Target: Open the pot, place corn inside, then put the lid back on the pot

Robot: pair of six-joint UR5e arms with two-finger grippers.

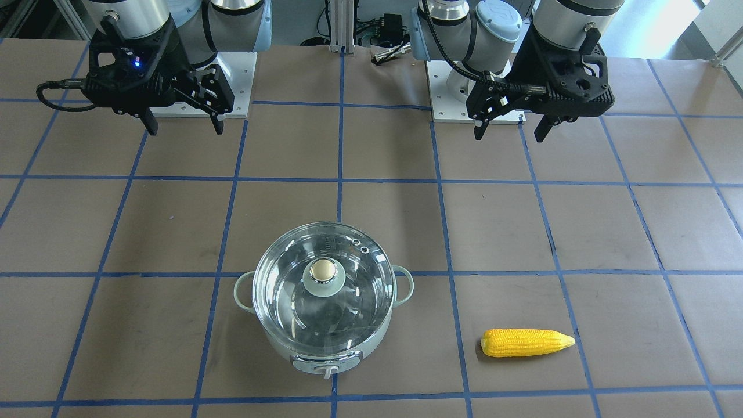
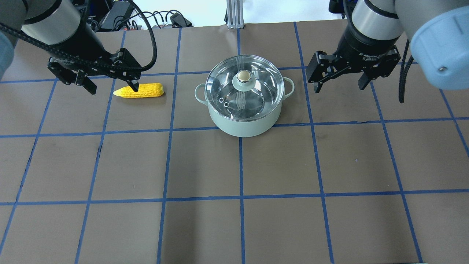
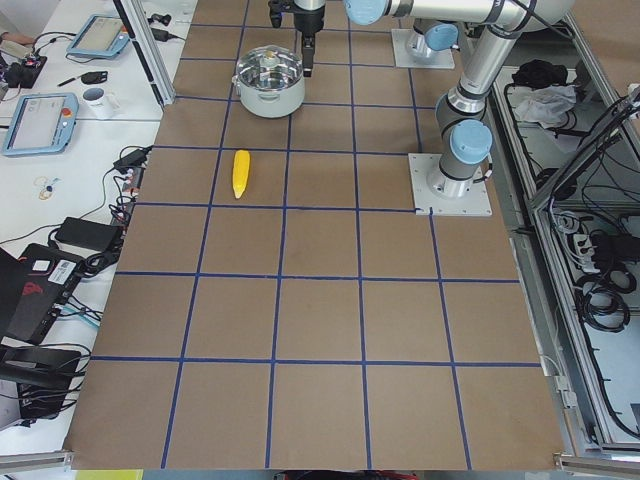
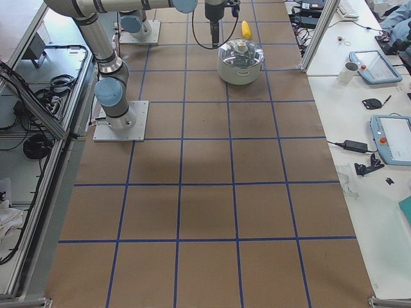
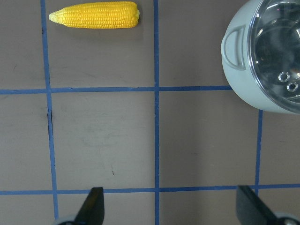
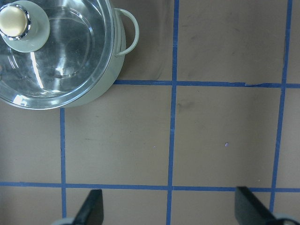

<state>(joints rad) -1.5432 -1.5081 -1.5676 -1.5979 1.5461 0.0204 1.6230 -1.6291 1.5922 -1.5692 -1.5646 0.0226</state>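
The pale mint pot (image 2: 245, 126) stands mid-table with the clear glass lid (image 2: 263, 91) on it and the beige-capped knob (image 2: 243, 77) at the centre. The yellow corn (image 2: 141, 91) lies flat on the table to the pot's left, its point facing away from the pot. My left gripper (image 2: 113, 88) hovers open and empty above bare table on my side of the corn. My right gripper (image 2: 340, 87) hovers open and empty to the right of the pot. The left wrist view shows the corn (image 5: 96, 15) and the pot (image 5: 243, 79). The right wrist view shows the lid (image 6: 70, 47).
Brown paper with blue tape squares covers the table (image 2: 242, 220). The arm base plates (image 1: 191, 87) (image 1: 458, 87) sit at the robot's side. An aluminium post (image 2: 232, 13) stands at the far edge. Side desks hold tablets (image 4: 392, 138) and a mug (image 4: 349, 72).
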